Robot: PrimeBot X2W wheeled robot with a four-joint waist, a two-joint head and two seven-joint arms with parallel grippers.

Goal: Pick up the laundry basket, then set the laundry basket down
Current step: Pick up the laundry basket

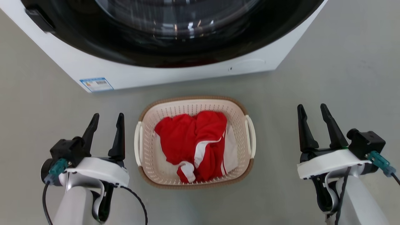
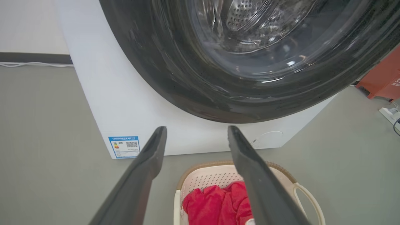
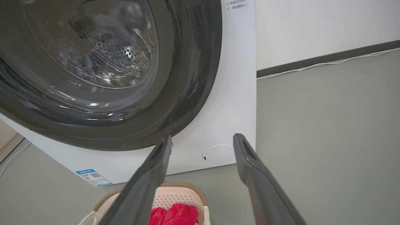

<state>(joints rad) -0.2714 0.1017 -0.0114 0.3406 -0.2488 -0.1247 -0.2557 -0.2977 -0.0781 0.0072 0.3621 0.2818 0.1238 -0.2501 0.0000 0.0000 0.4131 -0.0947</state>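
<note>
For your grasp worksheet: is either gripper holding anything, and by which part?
Nothing: the left gripper and right gripper are open, apart from the laundry basket.

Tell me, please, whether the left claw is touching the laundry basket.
Apart. The head view shows a strip of bare grey floor between the open left claw and the laundry basket.

Washing machine [image 1: 175,73] front walls off everything past far side of laundry basket [image 1: 149,125]. Only narrow strip of bare floor [image 1: 31,100] between them, pretty tight back there. Floor left and right of basket wide open, near side too. Left gripper [image 1: 107,115] near left loop handle [image 1: 137,143], small gap, nothing between. Right gripper [image 1: 312,106] well apart from right loop handle [image 1: 252,137], plenty of bare floor between. Red garment [image 1: 187,134] heaped inside, below rim, so both handles stick out free.
</note>
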